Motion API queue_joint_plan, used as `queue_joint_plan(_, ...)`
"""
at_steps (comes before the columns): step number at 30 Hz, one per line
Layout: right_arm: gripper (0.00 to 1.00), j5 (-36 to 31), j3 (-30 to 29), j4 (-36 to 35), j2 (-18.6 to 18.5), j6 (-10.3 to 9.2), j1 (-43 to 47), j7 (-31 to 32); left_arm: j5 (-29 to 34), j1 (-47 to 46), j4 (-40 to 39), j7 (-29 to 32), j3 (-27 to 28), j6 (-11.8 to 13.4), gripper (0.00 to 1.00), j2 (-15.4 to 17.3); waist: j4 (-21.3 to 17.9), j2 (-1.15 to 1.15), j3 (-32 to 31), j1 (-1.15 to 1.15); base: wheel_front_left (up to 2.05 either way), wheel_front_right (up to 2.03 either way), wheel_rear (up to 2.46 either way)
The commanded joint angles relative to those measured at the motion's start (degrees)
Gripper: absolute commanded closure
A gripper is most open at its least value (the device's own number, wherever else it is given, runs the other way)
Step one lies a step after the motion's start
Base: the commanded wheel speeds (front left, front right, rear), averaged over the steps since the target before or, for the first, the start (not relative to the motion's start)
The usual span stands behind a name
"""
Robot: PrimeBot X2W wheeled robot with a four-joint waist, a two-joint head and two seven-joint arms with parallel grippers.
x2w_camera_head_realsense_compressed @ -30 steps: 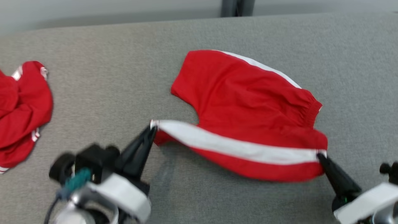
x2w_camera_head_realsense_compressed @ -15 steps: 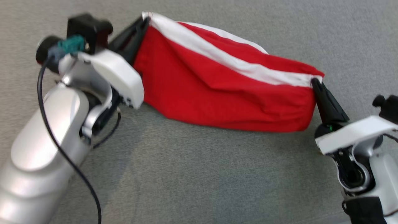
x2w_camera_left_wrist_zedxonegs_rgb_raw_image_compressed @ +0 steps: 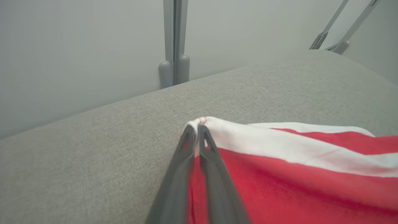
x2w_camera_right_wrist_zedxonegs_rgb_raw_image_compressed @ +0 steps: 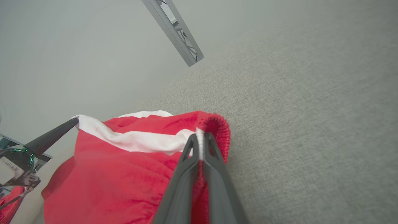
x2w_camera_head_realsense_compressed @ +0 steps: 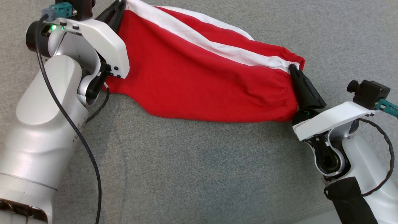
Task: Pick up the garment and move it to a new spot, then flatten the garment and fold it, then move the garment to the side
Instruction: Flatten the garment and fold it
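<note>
A second ago the red cloth garment with a white stripe (x2w_camera_head_realsense_compressed: 199,81) lay mostly spread on the grey fabric surface (x2w_camera_head_realsense_compressed: 199,171), with only its striped edge raised. Now it is folded over, its striped edge held by both claws, and the head camera has tipped downward. The left claw (x2w_camera_left_wrist_zedxonegs_rgb_raw_image_compressed: 195,129) is pinched tight on the stripe's hem corner. The right claw (x2w_camera_right_wrist_zedxonegs_rgb_raw_image_compressed: 200,137) is clamped on the stripe at the gathered waistband. Whether the lower edge touches the surface cannot be told. A crumpled red cloth (x2w_camera_right_wrist_zedxonegs_rgb_raw_image_compressed: 7,202) lies beyond the left arm, and a grey metal post (x2w_camera_left_wrist_zedxonegs_rgb_raw_image_compressed: 174,43) stands behind the surface.
</note>
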Motion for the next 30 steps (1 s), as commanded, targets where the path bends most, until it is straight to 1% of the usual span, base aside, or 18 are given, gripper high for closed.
queue_joint_plan(1, 0.00, 0.8, 0.4, 0.2, -0.5, 0.00, -0.4, -0.9, -0.2, -0.9, 1.0, -1.0, 0.1, -0.4, 0.11, -0.1, 0.1, 0.00, -0.1, 0.00, 0.00, 0.00, 0.00)
queue_joint_plan(2, 0.00, 1.1, 1.0, 0.4, -0.8, 0.00, -0.2, -1.4, -0.2, -1.0, 2.1, -1.8, 0.2, -0.3, 0.00, -0.4, 0.2, 0.00, -0.2, 0.00, 0.00, 0.00, 0.00)
queue_joint_plan(6, 0.00, -1.4, 2.8, 0.8, -3.4, 0.00, 1.7, -5.0, -0.2, 0.1, 4.8, -6.6, 0.6, 0.0, 0.00, -1.7, 1.1, 0.00, -1.1, 0.00, 0.00, 0.00, 0.00)
queue_joint_plan(8, 0.00, -2.7, 3.0, 0.6, -4.1, 0.00, 2.6, -7.0, 0.1, 1.2, 5.2, -9.6, 0.9, 0.7, 0.00, -2.0, 1.6, 0.00, -1.7, 0.00, 0.00, 0.00, 0.00)
queue_joint_plan(10, 0.00, -4.3, 2.6, -0.2, -5.0, 0.00, 3.9, -8.5, 0.4, 2.6, 4.9, -12.9, 1.4, 1.9, 0.00, -2.1, 2.1, 0.00, -2.4, 0.00, 0.00, 0.00, 0.00)
queue_joint_plan(13, 0.00, -7.7, 0.6, -2.2, -5.8, 0.00, 6.1, -10.2, 1.5, 5.3, 2.8, -17.4, 1.9, 4.5, 0.00, -1.8, 3.1, 0.00, -3.6, 0.00, 0.00, 0.00, 0.00)
queue_joint_plan(17, 0.00, -14.3, -4.2, -6.5, -5.7, 0.00, 8.8, -11.2, 3.1, 10.5, -3.9, -20.3, 3.9, 8.6, 0.00, -0.3, 4.6, 0.00, -5.4, 0.00, 0.00, 0.00, 0.00)
queue_joint_plan(22, 0.00, -22.8, -10.9, -13.2, -4.2, 0.00, 12.3, -11.2, 6.3, 18.8, -17.5, -20.8, 7.2, 12.9, 0.00, 1.6, 6.6, 0.00, -7.4, 0.00, 0.00, 0.00, 0.00)
queue_joint_plan(23, 0.00, -22.8, -10.9, -13.2, -4.2, 0.00, 12.3, -11.2, 6.3, 18.8, -17.5, -20.8, 7.2, 12.9, 0.00, 1.6, 6.6, 0.00, -7.4, 0.00, 0.00, 0.00, 0.00)
queue_joint_plan(26, 0.00, -26.6, -13.8, -15.9, -3.4, 0.00, 14.6, -11.2, 8.9, 24.2, -25.0, -20.8, 8.3, 15.0, 0.00, 2.2, 8.0, 0.00, -8.5, 0.00, 0.00, 0.00, 0.00)
queue_joint_plan(30, 0.00, -29.9, -16.2, -17.7, -2.5, 0.00, 17.4, -11.2, 10.9, 29.4, -30.7, -20.8, 9.0, 16.9, 0.00, 3.2, 9.2, 0.00, -10.1, 0.00, 0.00, 0.00, 0.00)
